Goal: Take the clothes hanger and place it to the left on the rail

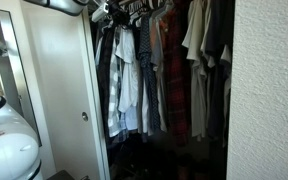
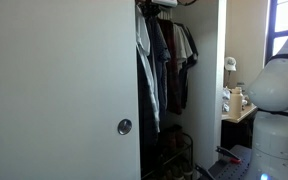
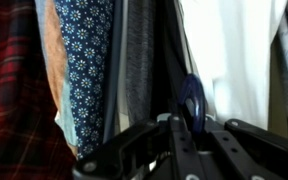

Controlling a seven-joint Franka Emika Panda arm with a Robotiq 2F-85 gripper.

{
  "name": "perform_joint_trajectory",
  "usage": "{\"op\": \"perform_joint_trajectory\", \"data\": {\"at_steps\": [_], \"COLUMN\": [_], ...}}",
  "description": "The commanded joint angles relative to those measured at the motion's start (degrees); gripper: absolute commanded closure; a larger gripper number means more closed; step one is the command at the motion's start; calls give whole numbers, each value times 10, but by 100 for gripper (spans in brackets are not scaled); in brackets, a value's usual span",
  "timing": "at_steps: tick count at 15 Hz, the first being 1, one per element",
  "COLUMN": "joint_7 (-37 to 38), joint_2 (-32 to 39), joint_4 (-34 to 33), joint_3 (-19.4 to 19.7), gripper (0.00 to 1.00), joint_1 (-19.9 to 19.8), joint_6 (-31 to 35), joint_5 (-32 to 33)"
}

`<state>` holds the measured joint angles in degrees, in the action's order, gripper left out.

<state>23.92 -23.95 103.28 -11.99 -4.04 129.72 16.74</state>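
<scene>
In the wrist view my gripper [image 3: 189,123] has its two black fingers closed on a dark blue hanger part [image 3: 192,96] that stands up between them. Behind it hang a blue patterned shirt [image 3: 86,60], a grey garment [image 3: 144,60] and a white one [image 3: 234,50]. In an exterior view the gripper [image 1: 115,11] is at the top of the open wardrobe, at the left end of the row of clothes, by the rail [image 1: 156,5]. The rail is largely hidden by hooks and shirts. The hanger's full shape is hidden.
Several shirts [image 1: 154,70] hang close together across the wardrobe. A white door [image 1: 64,90] stands at its left, a textured wall [image 1: 269,90] at its right. In an exterior view a white door with a knob [image 2: 124,127] covers the foreground, and the robot's base [image 2: 279,100] stands on the right.
</scene>
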Motion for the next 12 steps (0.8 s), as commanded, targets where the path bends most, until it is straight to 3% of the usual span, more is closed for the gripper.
{"op": "perform_joint_trajectory", "data": {"at_steps": [1, 12], "joint_7": [-15, -13], "joint_2": [42, 146], "joint_4": [-48, -156], "joint_3": [7, 19], "gripper": [97, 97], "joint_1": [-3, 10], "joint_6": [11, 9], "joint_5": [8, 24]}}
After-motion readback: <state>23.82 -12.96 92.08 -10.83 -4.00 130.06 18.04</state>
